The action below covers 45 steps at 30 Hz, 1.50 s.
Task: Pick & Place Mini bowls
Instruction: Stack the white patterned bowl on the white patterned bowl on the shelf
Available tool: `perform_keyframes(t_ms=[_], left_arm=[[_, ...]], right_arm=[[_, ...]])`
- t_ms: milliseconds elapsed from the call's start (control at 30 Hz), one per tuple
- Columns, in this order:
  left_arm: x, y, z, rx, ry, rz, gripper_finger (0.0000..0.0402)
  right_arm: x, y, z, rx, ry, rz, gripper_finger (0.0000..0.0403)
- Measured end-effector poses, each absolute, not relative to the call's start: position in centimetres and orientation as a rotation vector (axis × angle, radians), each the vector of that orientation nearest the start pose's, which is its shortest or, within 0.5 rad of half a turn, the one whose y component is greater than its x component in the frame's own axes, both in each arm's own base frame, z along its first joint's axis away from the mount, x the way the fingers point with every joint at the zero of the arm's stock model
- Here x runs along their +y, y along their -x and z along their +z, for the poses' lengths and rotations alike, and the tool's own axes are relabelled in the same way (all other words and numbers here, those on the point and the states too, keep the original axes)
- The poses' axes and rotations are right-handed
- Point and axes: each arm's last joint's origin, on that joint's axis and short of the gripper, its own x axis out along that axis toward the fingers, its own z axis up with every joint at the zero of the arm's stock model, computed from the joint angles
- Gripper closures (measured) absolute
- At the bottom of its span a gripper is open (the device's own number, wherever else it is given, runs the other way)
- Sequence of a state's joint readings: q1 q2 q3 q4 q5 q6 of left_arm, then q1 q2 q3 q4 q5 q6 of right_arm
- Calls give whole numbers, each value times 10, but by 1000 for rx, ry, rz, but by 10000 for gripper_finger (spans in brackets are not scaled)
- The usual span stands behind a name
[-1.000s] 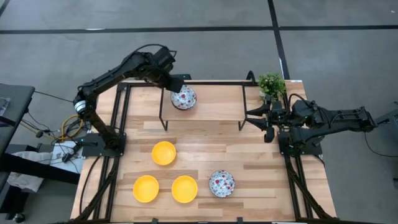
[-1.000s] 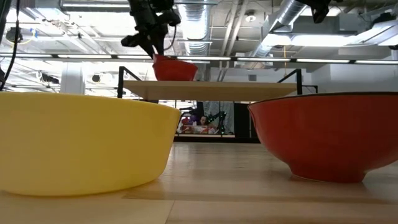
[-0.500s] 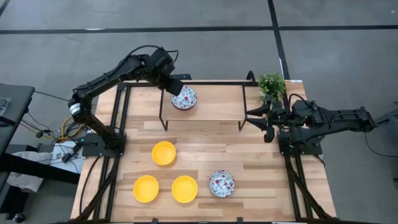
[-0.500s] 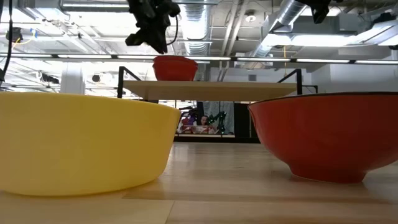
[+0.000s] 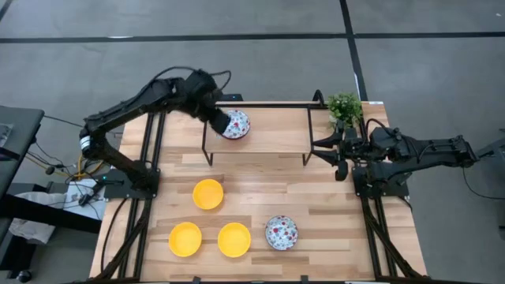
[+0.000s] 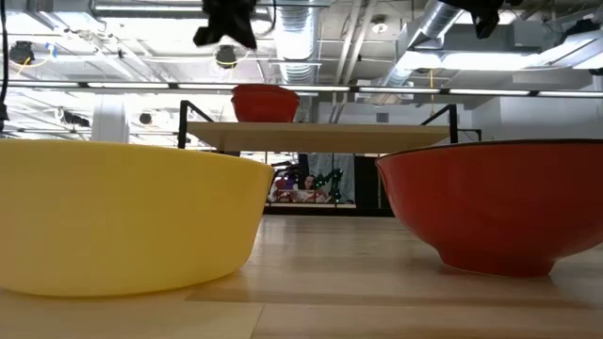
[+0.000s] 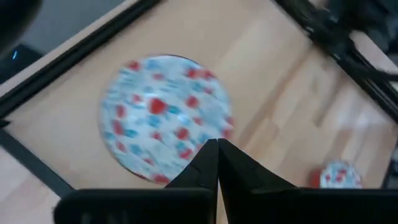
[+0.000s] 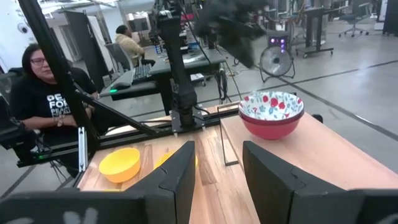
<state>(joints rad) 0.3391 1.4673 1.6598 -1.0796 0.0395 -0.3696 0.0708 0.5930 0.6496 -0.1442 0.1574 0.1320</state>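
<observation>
Speckled bowl sits placed on the shelf, left claw clenched empty above it; next it must draw back.

A grey floor surrounds the table; silver ducts run overhead, and seemingly desks stand beyond.

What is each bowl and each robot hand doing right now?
Speckled bowl on shelf: upright, let go.
Speckled bowl on table: upright, untouched.
Three yellow bowls: upright, empty, on the table.
Left gripper: shut, empty, above the shelf bowl.
Right gripper: open, empty, waiting at the table's right edge.
</observation>
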Motion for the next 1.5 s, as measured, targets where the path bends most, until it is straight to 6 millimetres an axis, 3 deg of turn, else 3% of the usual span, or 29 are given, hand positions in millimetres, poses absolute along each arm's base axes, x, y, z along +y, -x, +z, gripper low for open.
perform_keyframes(t_ms=[133,367,633,933,1167,1367,1500], left_arm=[[54,-257,394,835,452,383,396],[-1,-226,371,847,513,414,396],[-35,-192,340,798,415,402,396],[-32,-148,314,578,410,291,396],[-20,-107,298,478,385,237,396],[-9,-72,291,337,369,209,396],[-5,-60,285,282,358,191,396]], right_arm=[[5,-138,315,93,-121,-93,280],[5,-138,316,89,-121,-93,280],[5,-139,316,81,-125,-92,280],[9,-139,325,-6,-211,-54,280],[33,-151,335,-103,-193,91,283],[60,-173,347,-35,-179,102,290],[75,-186,359,92,-187,98,296]])
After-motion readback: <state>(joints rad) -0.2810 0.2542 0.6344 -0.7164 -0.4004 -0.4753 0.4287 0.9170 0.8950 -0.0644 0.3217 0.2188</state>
